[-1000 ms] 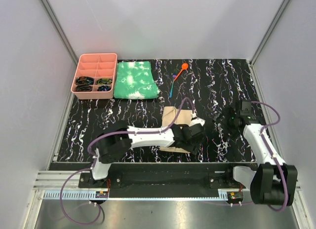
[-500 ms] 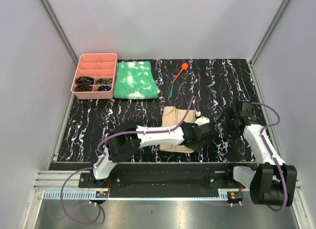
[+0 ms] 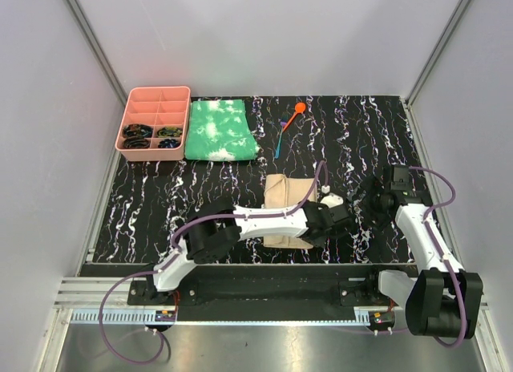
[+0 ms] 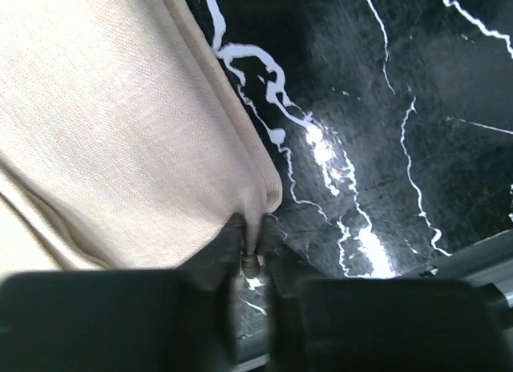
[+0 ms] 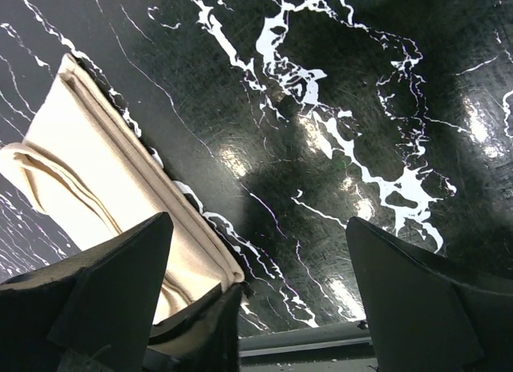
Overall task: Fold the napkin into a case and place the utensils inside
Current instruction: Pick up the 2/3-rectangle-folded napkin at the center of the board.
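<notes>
**A:** Start big. What's on the counter [image 3: 200, 188]?

**B:** The green mottled cloth [image 3: 220, 130] lies flat at the back, beside a pink tray [image 3: 154, 118]. I'd say neither belongs to this job. The napkin [image 3: 280, 194] sits near the middle front, folded into a narrow tan stack.

**A:** Why does the left arm [image 3: 256, 220] stretch across in front of it?

**B:** I judge it's mid-fold. The left tool [image 4: 253, 261] is clamped on the napkin's near corner, probably to drag or crease that layered edge so a pocket forms.

**A:** Does the overhead view show that pinch?

**B:** No, the arm hides the corner there. Only the left wrist view shows cloth caught between the jaws. The right wrist view adds the stacked fold lines along the napkin [image 5: 88, 171] edge.

**A:** And the right tool [image 5: 255, 276]?

**B:** Its jaws are wide apart and empty. It hovers just beside the napkin, likely there to steady it.

**A:** The utensils [image 3: 284, 130]?

**B:** The orange spoon [image 3: 296, 111] and the blue one [image 3: 278, 143] lie close together behind the napkin, apart from it and not yet inside.
</notes>
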Available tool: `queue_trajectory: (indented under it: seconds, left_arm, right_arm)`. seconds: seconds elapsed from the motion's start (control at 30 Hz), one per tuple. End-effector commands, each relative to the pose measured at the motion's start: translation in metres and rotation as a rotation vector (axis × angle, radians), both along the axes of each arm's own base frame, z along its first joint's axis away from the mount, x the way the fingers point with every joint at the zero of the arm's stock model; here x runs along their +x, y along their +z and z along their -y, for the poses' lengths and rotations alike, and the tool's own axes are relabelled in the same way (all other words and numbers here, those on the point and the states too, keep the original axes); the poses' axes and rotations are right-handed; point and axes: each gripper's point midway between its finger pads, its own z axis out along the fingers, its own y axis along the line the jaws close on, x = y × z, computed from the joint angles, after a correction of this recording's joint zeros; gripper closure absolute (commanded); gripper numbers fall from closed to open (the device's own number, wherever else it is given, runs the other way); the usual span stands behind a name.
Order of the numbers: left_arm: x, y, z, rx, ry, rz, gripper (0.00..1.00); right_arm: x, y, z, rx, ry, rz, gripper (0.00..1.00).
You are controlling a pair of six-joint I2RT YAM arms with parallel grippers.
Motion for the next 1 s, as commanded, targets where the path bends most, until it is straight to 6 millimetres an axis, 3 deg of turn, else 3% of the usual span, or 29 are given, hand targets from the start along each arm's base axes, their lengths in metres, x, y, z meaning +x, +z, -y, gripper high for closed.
queue_trajectory:
  seconds: [0.0,0.03,0.1,0.13,0.17,0.23,0.37,0.7,0.97]
  left_arm:
    - [-0.003,-0.008,-0.001,-0.004,-0.012,-0.029,1.00]
    - [-0.002,0.008,0.003,-0.053,-0.017,-0.015,1.00]
    - [-0.006,0.015,-0.002,-0.073,-0.040,-0.021,1.00]
    - [-0.005,0.030,-0.001,-0.114,-0.042,-0.010,1.00]
    - [-0.009,0.028,-0.007,-0.115,-0.049,-0.030,1.00]
    - [-0.007,0.046,-0.005,-0.190,-0.052,-0.041,1.00]
    - [-0.012,0.049,-0.016,-0.243,-0.051,-0.104,1.00]
    - [-0.011,0.069,-0.024,-0.332,-0.041,-0.127,1.00]
    - [-0.015,0.082,-0.025,-0.366,-0.048,-0.147,1.00]
  right_arm:
    - [0.003,-0.001,0.000,-0.001,0.023,-0.009,0.00]
    - [0.005,0.000,-0.001,0.003,0.040,-0.005,0.00]
    - [0.005,-0.003,-0.009,0.042,0.087,-0.016,0.00]
    - [0.009,-0.002,-0.013,0.060,0.107,-0.002,0.00]
    - [0.010,0.000,-0.022,0.105,0.143,0.010,0.00]
    - [0.015,0.001,-0.031,0.145,0.191,0.046,0.00]
    - [0.025,0.009,-0.065,0.335,0.306,0.175,0.00]
    - [0.034,-0.021,-0.086,0.448,0.349,0.138,0.02]
    - [0.037,-0.047,-0.105,0.470,0.368,0.079,0.18]
